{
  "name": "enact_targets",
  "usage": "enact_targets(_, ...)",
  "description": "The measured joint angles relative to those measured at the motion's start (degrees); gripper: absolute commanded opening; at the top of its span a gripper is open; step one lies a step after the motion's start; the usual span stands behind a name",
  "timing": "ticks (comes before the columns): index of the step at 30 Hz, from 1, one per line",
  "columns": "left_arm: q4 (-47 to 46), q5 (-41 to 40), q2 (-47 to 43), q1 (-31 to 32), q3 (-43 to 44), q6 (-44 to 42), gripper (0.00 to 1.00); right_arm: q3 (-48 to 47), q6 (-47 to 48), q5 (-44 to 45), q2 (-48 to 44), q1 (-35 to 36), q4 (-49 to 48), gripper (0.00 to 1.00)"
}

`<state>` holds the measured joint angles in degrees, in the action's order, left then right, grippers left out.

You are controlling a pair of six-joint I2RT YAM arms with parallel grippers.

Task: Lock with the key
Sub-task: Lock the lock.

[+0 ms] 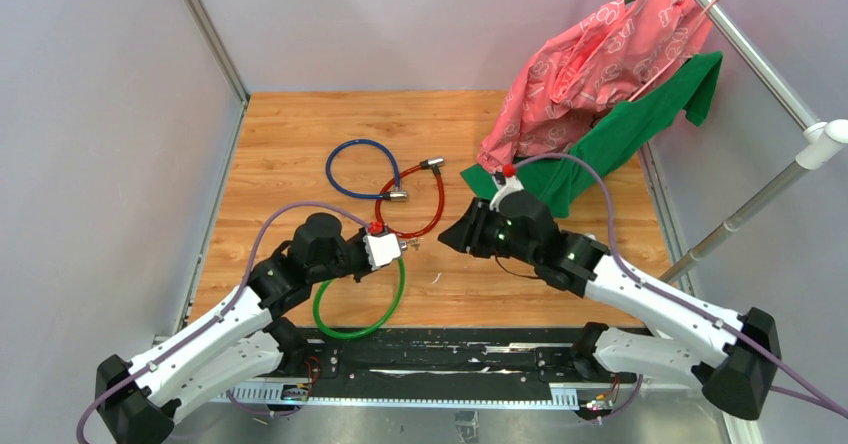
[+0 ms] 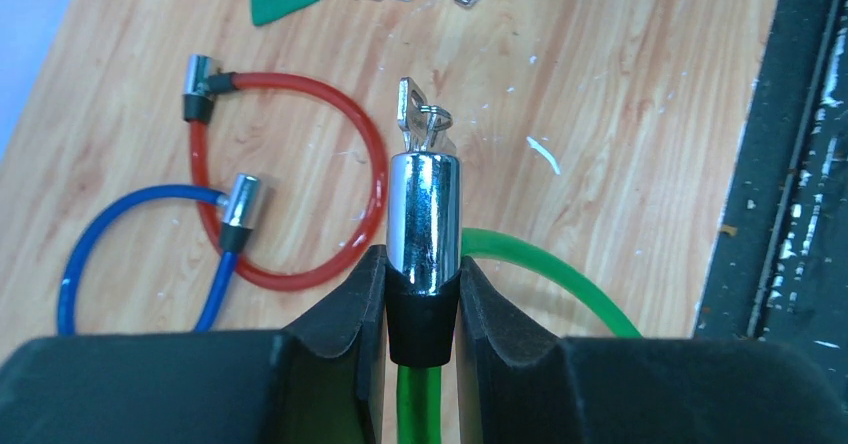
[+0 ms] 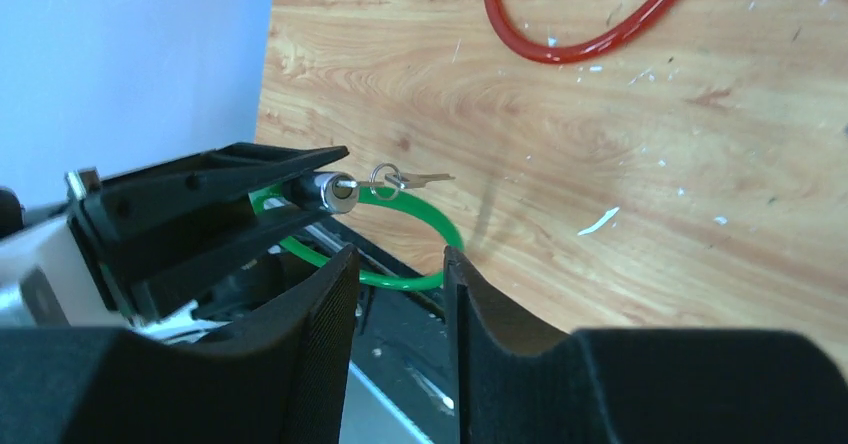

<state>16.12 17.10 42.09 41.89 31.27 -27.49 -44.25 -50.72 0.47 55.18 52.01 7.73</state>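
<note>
At the tip of the green lock cylinder (image 2: 424, 219): key (image 2: 406, 109) inserted. Left end effector (image 2: 422, 264) clamps the cylinder; right end effector (image 3: 398, 264) apart, empty, just beside it. Key looks light, stiff, slippery, so pinch the flat head.

Tiny silver key (image 2: 406, 104) pokes sideways from the green cable's chrome cylinder (image 2: 424, 219) end
</note>
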Motion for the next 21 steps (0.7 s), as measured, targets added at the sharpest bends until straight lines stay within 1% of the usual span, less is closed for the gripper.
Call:
enact_targets(5, -4.3, -2.0, -1.5, 0.0, -1.7, -2.7, 0.00, -7.1, -9.4, -4.7, 7.5, -3.9, 6.7, 0.41)
enact_targets(8, -6.2, -2.4, -2.6, 0.0, -2.8, -3.4, 0.00, -8.6, -15.8, -7.1, 8.2, -6.0, 8.6, 0.41)
enact_targets(10, -7.4, -2.4, -3.5, 0.0, -3.9, -3.7, 0.00, -8.4, -21.9, -9.0, 7.5, -6.5, 8.3, 0.42)
enact_targets(13, -9.0, -2.4, -5.0, 0.0, -5.6, -3.9, 0.00, -7.6, -30.3, -9.9, 7.1, -5.2, 6.2, 0.45)
enact_targets(15, -9.8, -2.3, -5.9, 0.0, -6.4, -3.9, 0.00, -7.6, -34.2, -9.6, 7.7, -3.6, 5.5, 0.48)
enact_targets(18, -10.5, -2.3, -6.8, 0.0, -7.2, -4.1, 0.00, -7.6, -38.9, -8.7, 9.2, -0.8, 4.7, 0.51)
enact_targets(21, -10.4, -1.9, -7.5, 0.0, -7.3, -4.1, 0.00, -7.9, -42.2, -8.0, 11.4, 1.0, 4.2, 0.51)
